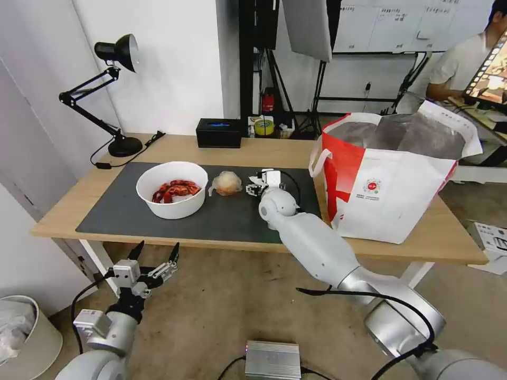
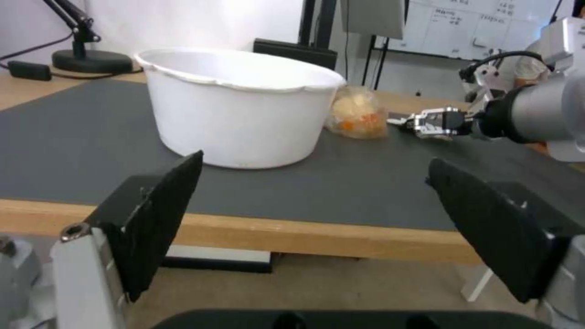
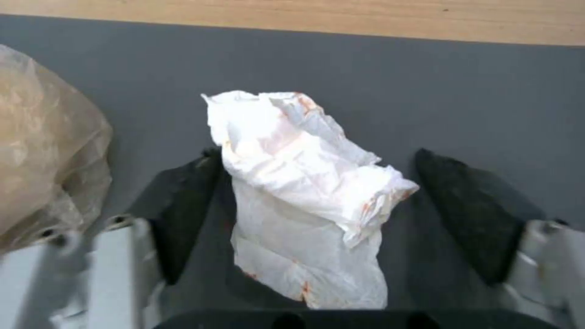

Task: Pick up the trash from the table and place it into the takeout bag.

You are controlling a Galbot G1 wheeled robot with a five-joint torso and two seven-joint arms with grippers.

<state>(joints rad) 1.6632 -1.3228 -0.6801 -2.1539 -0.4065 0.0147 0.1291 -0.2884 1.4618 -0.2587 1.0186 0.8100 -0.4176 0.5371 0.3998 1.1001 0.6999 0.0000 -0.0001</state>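
Note:
On the dark mat (image 1: 237, 216) of the table (image 1: 264, 150) lies a crumpled white tissue (image 3: 305, 192) with orange stains. My right gripper (image 3: 320, 155) is lowered over it, open, one black finger on each side. In the head view the right gripper (image 1: 257, 188) sits just left of the white and red takeout bag (image 1: 391, 179), whose mouth stands open. A clear-wrapped pale-orange lump (image 1: 227, 183) lies beside the tissue. Left of it stands a white bowl (image 1: 171, 189) of red scraps. My left gripper (image 1: 156, 253) hangs open in front of the table's front edge, facing the bowl (image 2: 244, 109).
A black box (image 1: 219, 132), a tape roll (image 1: 264, 126) and a black desk lamp (image 1: 113, 95) stand along the table's back. A bin (image 1: 21, 332) sits on the floor at left, a grey metal box (image 1: 272, 359) by my base.

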